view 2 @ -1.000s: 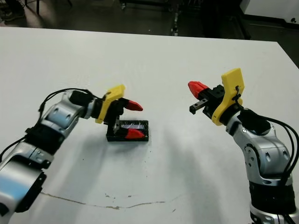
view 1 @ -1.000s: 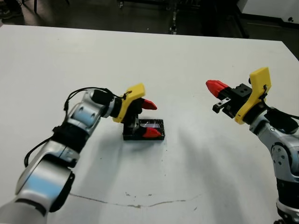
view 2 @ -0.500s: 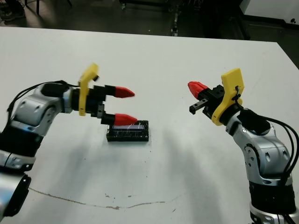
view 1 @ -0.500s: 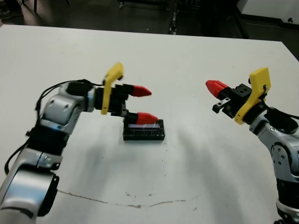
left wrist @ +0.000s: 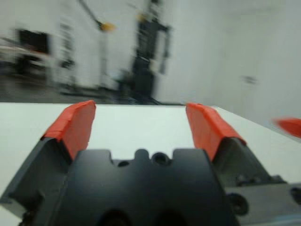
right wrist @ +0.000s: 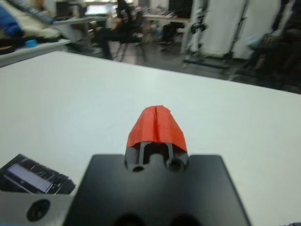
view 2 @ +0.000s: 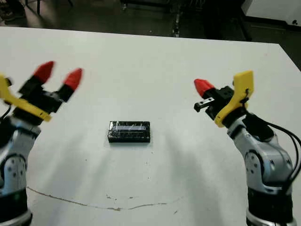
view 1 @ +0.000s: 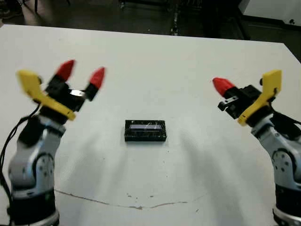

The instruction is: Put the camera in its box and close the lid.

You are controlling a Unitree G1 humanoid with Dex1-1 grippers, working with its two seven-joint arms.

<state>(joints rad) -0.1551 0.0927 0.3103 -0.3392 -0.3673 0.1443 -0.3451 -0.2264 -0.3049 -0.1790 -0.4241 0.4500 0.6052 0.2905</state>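
Lid (view 1: pixel 145 130) lies midway between left gripper (view 1: pixel 81 77) and right gripper (view 1: pixel 222 86).

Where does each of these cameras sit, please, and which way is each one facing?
Head stereo pair: on the robot's head, looking forward and down at the white table; the closed small black box with its glossy lid lies centred, the left gripper and right gripper raised either side.
Left wrist view: on the left wrist, looking along its open red-tipped fingers across the table at a blurred room.
Right wrist view: on the right wrist, looking along its shut fingers across the table.
Shared: the box also shows in the right wrist view.
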